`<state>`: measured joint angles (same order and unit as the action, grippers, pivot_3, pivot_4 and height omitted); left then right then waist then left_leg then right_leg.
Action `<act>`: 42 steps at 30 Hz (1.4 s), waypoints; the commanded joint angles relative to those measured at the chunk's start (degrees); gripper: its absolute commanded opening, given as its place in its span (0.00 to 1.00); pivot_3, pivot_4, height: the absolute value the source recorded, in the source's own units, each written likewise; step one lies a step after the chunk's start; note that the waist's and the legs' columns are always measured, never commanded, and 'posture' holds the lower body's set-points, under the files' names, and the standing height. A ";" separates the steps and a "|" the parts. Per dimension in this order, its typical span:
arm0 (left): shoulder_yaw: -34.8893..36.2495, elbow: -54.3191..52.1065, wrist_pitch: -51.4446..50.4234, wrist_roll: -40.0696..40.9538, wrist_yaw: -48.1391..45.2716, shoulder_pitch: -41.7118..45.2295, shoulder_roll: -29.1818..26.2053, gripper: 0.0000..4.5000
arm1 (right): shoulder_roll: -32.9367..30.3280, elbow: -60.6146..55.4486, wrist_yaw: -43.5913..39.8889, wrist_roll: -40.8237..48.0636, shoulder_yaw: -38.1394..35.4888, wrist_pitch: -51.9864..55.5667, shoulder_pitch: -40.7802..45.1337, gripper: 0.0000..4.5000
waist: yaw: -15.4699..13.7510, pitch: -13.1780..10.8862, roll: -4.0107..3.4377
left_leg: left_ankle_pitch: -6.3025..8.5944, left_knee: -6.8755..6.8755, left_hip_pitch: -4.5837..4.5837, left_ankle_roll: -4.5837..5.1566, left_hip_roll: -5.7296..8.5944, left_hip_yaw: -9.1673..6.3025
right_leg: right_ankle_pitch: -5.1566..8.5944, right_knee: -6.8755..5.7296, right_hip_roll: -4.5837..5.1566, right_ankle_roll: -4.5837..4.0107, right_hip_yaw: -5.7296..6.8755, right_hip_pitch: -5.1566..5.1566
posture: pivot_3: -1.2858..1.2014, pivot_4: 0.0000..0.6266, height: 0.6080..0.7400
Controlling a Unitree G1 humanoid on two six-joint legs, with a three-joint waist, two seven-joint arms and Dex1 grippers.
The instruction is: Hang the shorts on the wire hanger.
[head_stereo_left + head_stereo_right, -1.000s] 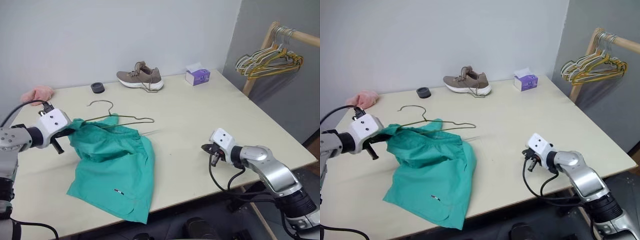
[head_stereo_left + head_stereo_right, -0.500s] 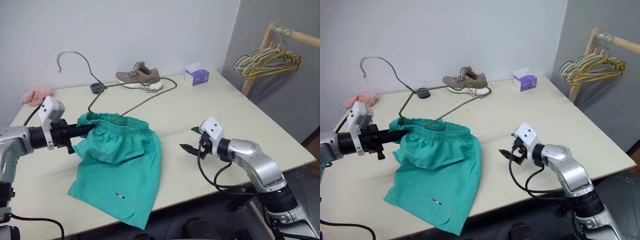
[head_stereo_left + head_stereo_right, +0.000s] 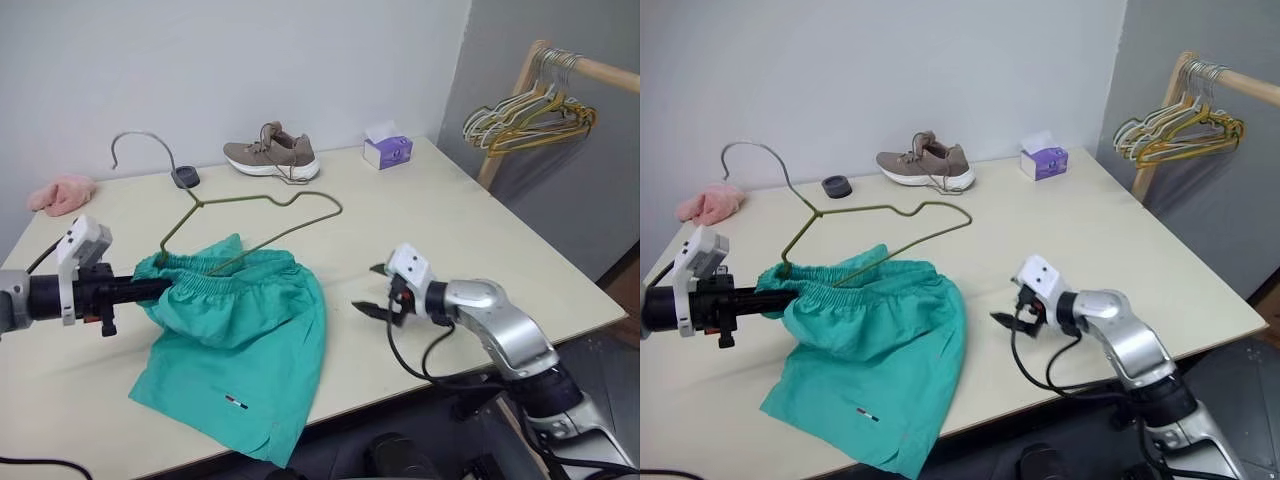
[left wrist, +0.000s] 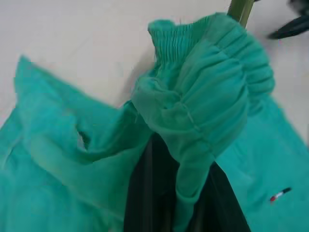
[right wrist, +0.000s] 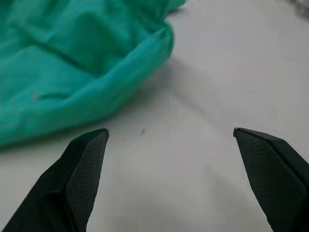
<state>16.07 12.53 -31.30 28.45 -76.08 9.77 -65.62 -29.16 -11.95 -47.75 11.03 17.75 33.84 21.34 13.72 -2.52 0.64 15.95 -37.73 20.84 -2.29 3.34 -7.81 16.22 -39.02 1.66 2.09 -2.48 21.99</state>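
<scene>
shorts: teal-green soft fabric shorts [image 3: 235, 345] with gathered elastic waistband, spread on the beige desk [image 3: 430, 220]; waistband corner lifted off the surface, legs still lying flat.
hanger: thin olive-bronze triangular wire hanger [image 3: 255, 215], one lower corner buried in the waistband, tilted up off the desk, hook [image 3: 140, 145] in the air toward the wall.
left end effector: left end effector [image 3: 135, 290] fingers together, clamped on the bunched waistband; hanger wire sits at the same spot, can't tell if it is pinched too.
right end effector: right end effector [image 3: 372, 290] fingers spread wide, empty, hovering low over the desk just beside the shorts' right edge.
change: a second ago hanger lay flat and right fingers were pinched; now hanger raised, right has opened and come closer to the fabric.
meaning: probably setting up a right-side grab of the waistband to pull it over the wire. Hanging not done.
clutter: brown knit sneaker [image 3: 270, 158], purple tissue box [image 3: 386, 151], pink fuzzy cloth [image 3: 62, 193], rack hangers [image 3: 525, 115], untouched.
</scene>
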 commanded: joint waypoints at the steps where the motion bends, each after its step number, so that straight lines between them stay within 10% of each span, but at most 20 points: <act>1: 0.48 5.19 8.87 -5.64 3.04 2.00 -0.88 0.00 | -0.80 -4.02 -1.18 1.30 -0.31 0.93 -0.23 0.98 | -0.03 -0.01 -0.01 | 0.00 0.00 -0.02 0.00 -0.01 0.01 | 0.09 0.00 0.00 0.15 -0.01 -0.01 | 0.42 0.00 1.00; 27: 5.22 -2.89 3.83 -2.45 6.90 -3.16 3.43 0.00 | 29.00 26.99 17.33 -8.57 9.30 4.29 17.98 0.98 | -0.94 0.04 0.06 | -0.01 0.00 -0.04 -0.02 0.03 0.01 | -0.24 -0.07 0.00 -0.20 -0.03 0.25 | 0.43 0.00 1.00; 36: 3.73 -4.52 2.39 -2.41 8.79 0.60 5.33 0.00 | 30.20 30.45 20.50 -8.75 4.84 3.89 17.37 0.38 | -0.93 0.04 0.06 | -0.01 0.00 -0.05 -0.02 0.03 0.01 | -0.25 -0.09 0.00 -0.22 -0.03 0.26 | 0.43 0.00 1.00; 42: 2.82 -9.02 -1.65 0.73 13.68 4.31 12.25 0.00 | 19.53 21.62 18.37 -8.88 1.36 4.83 13.12 0.00 | -1.27 0.08 0.12 | 0.00 -0.08 0.00 -0.01 0.10 -0.01 | -0.29 -0.01 0.02 -0.14 -0.05 0.19 | 0.42 0.00 1.00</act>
<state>18.43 6.22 -31.91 27.35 -63.90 12.54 -53.81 -7.25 13.62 -28.72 2.71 22.03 38.66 34.56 12.46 -2.43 0.76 15.95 -37.83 20.84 -2.29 3.45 -7.81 15.92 -39.01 1.70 1.97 -2.54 22.17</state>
